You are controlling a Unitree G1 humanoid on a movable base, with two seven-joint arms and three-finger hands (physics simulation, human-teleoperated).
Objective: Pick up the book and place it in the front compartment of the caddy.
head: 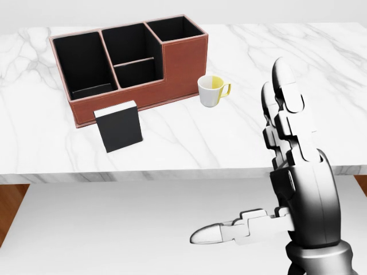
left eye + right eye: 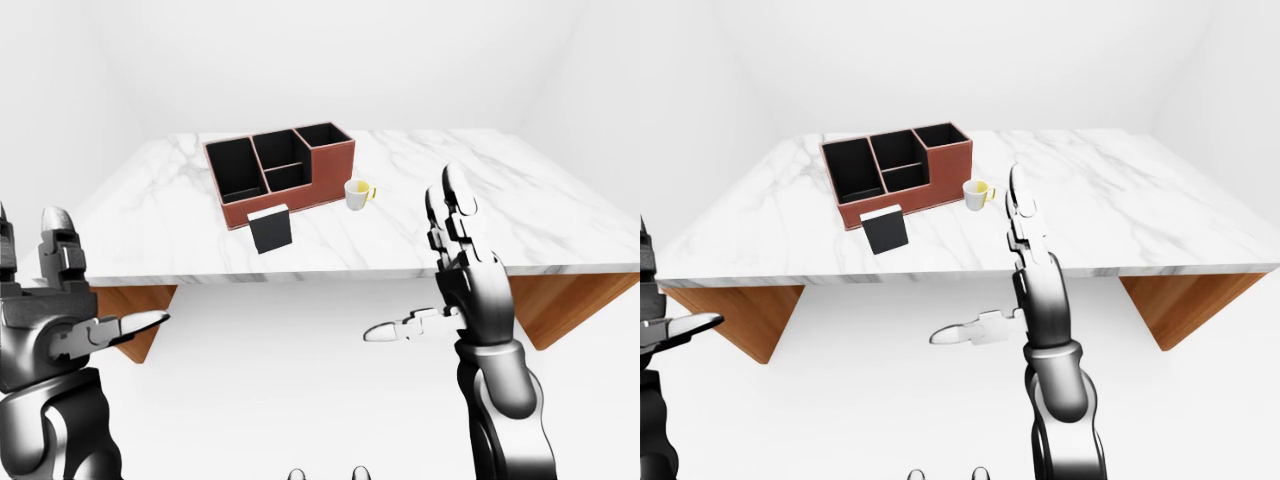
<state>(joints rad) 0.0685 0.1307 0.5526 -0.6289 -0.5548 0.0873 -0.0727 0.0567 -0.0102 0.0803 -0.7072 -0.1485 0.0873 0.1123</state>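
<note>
In the left-eye view, we are looking at the book (image 2: 270, 228) standing up tall on the white surface (image 2: 520, 200), just below the lower left part of the caddy (image 2: 283, 172); whether they touch we cannot tell. We are holding the left hand (image 2: 70, 300) low at the left edge and the right hand (image 2: 455, 270) low at the right. Both are spread wide and holding nothing. The book is sitting up and away between them, well apart from both.

In the head view, we are seeing the book up and to the left of the right hand. Its fingers are pointing up and its thumb is sticking out left. A small cup (image 1: 213, 90) is sitting beside the caddy.

In the right-eye view, the right hand looks a bit nearer to the book, so we are guessing it should reach.
</note>
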